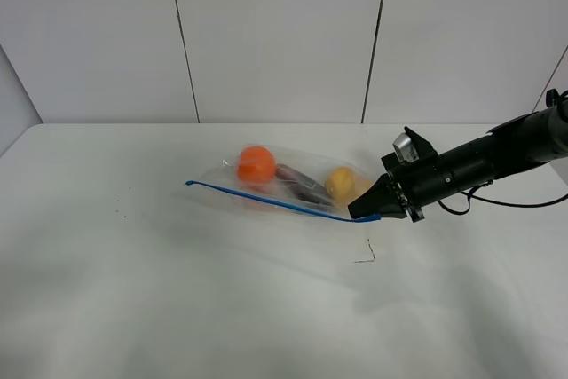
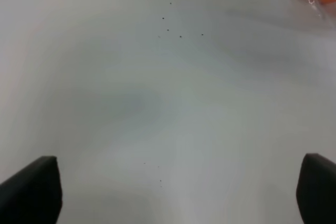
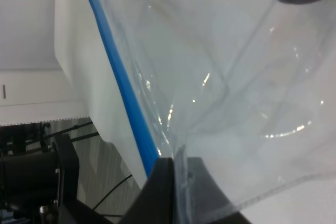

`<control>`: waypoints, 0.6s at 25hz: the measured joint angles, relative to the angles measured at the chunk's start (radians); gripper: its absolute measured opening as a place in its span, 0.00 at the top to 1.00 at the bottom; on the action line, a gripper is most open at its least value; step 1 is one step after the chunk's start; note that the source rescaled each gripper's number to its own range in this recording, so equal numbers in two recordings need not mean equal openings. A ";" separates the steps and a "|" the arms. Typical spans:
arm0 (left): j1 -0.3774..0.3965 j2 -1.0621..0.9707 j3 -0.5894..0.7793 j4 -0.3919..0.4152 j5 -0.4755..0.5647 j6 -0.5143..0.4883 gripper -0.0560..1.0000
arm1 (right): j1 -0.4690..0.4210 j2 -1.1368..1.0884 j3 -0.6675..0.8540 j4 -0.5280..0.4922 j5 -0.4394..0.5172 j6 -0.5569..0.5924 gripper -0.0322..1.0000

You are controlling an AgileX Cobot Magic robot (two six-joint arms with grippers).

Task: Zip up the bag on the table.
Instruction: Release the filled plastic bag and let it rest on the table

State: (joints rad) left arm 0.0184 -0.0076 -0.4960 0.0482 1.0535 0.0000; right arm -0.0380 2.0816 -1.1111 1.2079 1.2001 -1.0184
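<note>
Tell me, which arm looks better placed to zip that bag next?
The right. Its gripper is shut on the bag at the end of the blue zipper strip; the left gripper hangs open over bare table.

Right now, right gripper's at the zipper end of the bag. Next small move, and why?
Probably slide the right gripper leftward along the blue zipper strip. Its fingers appear pinched on the bag at the strip's right end, and the strip runs unbroken away to the left. The left gripper is open over the bare table, so bringing it to hold the far end may help.
</note>
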 joint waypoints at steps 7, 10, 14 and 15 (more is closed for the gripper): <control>0.000 0.000 0.000 0.001 0.000 0.000 0.00 | 0.000 0.000 0.000 0.000 0.000 0.000 0.97; 0.000 0.000 0.000 0.001 0.000 0.000 0.00 | 0.000 0.000 0.000 0.000 0.000 0.001 0.91; 0.000 0.000 0.000 0.001 0.000 0.000 0.00 | 0.000 0.000 0.000 0.001 0.009 0.001 0.36; 0.000 0.000 0.000 0.001 0.000 0.000 0.00 | 0.000 0.000 0.000 0.003 0.009 0.001 0.21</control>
State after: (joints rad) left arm 0.0184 -0.0076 -0.4960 0.0491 1.0535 0.0000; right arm -0.0380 2.0816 -1.1111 1.2111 1.2095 -1.0175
